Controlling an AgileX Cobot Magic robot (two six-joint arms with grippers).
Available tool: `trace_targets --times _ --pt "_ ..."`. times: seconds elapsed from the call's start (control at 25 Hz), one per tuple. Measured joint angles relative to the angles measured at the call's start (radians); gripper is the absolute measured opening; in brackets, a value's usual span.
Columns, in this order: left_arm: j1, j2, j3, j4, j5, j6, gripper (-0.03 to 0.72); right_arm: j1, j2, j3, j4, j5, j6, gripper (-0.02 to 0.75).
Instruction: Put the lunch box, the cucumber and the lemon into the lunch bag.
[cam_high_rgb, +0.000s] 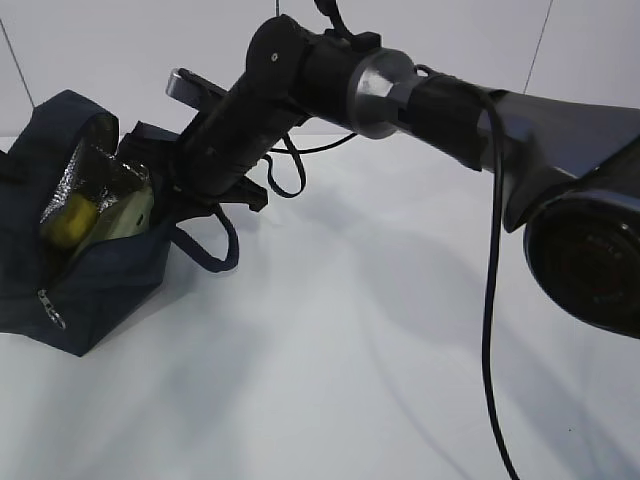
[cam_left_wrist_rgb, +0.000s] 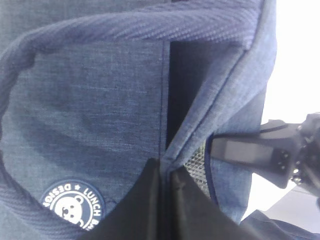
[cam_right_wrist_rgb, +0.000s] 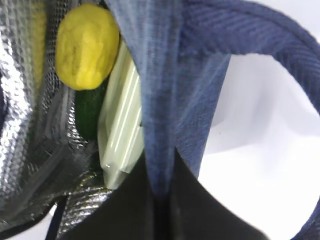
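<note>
On the white table (cam_high_rgb: 380, 330), both claws pinch the "LUNCH"-badged lunch bag (cam_left_wrist_rgb: 90, 125).

A: Where was the bag (cam_high_rgb: 85, 300)?
B: Far left of the table (cam_high_rgb: 380, 350), mouth tipped toward the camera.
A: Contents?
B: Lemon (cam_right_wrist_rgb: 86, 46), cucumber (cam_right_wrist_rgb: 90, 112) and box (cam_right_wrist_rgb: 122, 125) all inside. Lemon sat on top of the cucumber, box just right of both, against the bag wall.
A: Arms?
B: Right gripper (cam_right_wrist_rgb: 160, 200) at the bag's right rim, fabric between its jaws. Left gripper (cam_left_wrist_rgb: 162, 200) at the opposite wall, beside the logo (cam_left_wrist_rgb: 72, 205), likewise pinching fabric.
</note>
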Motion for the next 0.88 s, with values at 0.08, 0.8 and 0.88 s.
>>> trace_targets --times 0.08,0.8,0.88 --pt "0.0 0.0 0.0 0.0 0.0 0.0 -0.01 0.0 -0.001 0.0 0.0 0.011 -0.007 0.009" --pt "-0.11 0.0 0.0 -0.086 0.0 -0.013 -0.01 -0.006 -0.069 -0.008 -0.222 0.191 -0.068 0.0" --pt "-0.144 0.0 0.0 -0.102 0.0 -0.015 -0.01 -0.006 -0.077 -0.025 -0.269 0.229 -0.061 0.0"
